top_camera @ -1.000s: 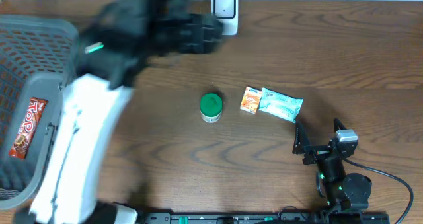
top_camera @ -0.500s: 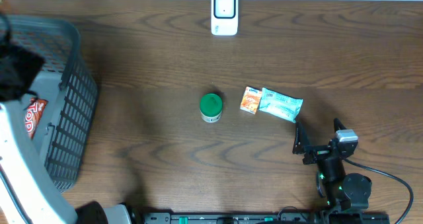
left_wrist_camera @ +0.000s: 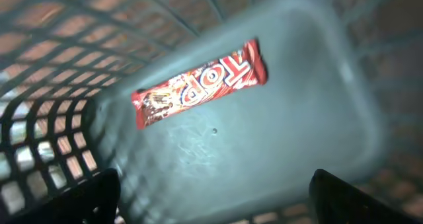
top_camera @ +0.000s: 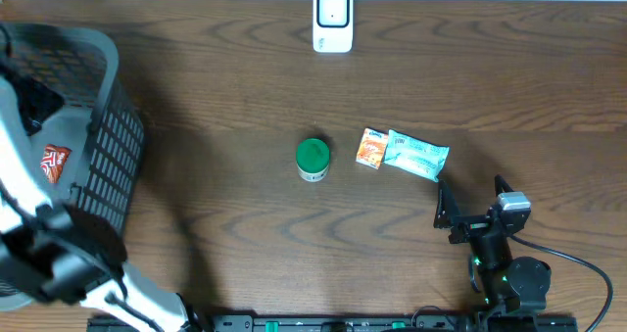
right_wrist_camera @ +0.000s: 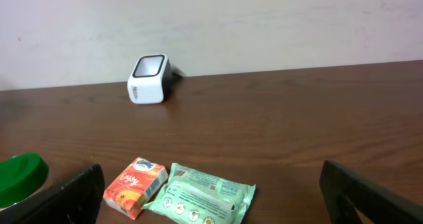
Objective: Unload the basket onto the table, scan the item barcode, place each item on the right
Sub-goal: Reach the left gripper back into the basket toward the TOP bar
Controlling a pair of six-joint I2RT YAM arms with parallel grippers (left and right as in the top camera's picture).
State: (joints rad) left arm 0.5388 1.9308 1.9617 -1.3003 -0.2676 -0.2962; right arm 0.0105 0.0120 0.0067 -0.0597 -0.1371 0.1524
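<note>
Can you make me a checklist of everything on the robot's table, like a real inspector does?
Surface: brown wooden table; no spills seen.
Job's things: white barcode scanner at the far edge; green-lidded jar, orange packet and pale green wipes pack in a row mid-table; red Top candy bar lying flat in the grey basket.
Clutter: nothing seen.
Grippers: left gripper open over the basket, holding nothing; right gripper open and empty, near the wipes pack.
Cables: black cable curving out from the right arm's wrist.
Surroundings: plain pale wall behind the table.
</note>
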